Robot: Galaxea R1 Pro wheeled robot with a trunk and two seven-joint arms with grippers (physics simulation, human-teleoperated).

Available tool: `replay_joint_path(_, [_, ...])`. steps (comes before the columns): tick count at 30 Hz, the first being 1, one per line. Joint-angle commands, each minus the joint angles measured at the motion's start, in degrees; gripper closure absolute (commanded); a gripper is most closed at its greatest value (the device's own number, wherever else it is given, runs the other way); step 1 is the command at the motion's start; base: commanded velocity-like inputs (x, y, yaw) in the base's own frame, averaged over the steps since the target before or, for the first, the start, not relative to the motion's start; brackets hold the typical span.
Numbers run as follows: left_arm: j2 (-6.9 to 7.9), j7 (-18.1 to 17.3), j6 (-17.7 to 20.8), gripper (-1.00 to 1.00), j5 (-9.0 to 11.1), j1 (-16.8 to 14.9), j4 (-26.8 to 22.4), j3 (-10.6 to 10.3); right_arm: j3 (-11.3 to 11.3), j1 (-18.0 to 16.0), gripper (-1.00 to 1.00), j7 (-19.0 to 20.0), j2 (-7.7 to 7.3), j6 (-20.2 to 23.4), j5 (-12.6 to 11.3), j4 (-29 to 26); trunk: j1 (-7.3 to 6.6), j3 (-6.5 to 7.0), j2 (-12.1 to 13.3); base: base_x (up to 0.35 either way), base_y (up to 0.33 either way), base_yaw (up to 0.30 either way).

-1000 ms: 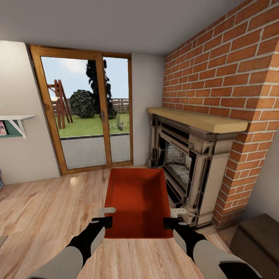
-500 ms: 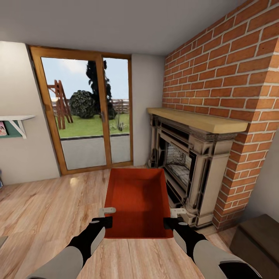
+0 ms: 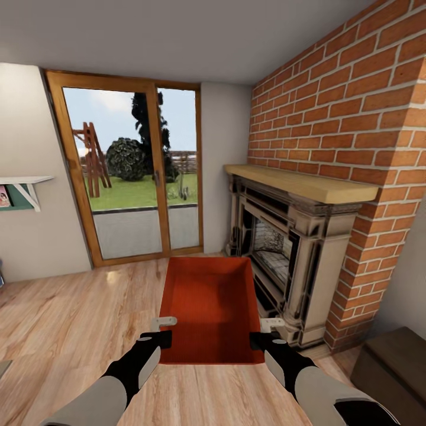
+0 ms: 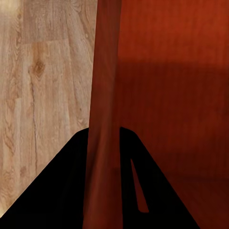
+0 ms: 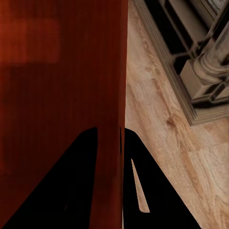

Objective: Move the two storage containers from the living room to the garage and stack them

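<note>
An orange-red open-top storage container (image 3: 210, 307) hangs above the light wood-plank flooring (image 3: 77, 319) of the living room, straight ahead of me. My left gripper (image 3: 161, 338) is shut on its left wall near the close corner. My right gripper (image 3: 259, 340) is shut on its right wall. In the left wrist view the thin wall (image 4: 102, 143) runs between the two dark fingers. In the right wrist view the wall (image 5: 109, 157) is pinched the same way, with the bin's inside beside it.
The red-brick fireplace (image 3: 284, 248) with its stone surround and wooden mantel stands close on the right. Wood-framed glass doors (image 3: 133, 171) are ahead. A dark wooden box (image 3: 393, 367) sits low at the right. A small shelf (image 3: 21, 186) hangs on the left wall.
</note>
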Motion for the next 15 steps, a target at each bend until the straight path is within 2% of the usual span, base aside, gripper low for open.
replay_joint_path(1, [-0.23, 0.3, 0.2, 1.0, 0.3, 0.0, -0.5, -0.2, 0.5, 0.0, 1.0, 0.2, 0.13, 0.2, -0.6, 0.2, 0.02, -0.03, -0.1, -0.073, -0.114, 0.0])
replay_joint_path(15, [-0.23, 0.4, 0.2, 1.0, 0.3, 0.0, -0.5, -0.3, 0.5, 0.0, 1.0, 0.3, 0.22, 0.4, -0.6, 0.2, 0.02, -0.03, -0.1, -0.174, -0.213, 0.0])
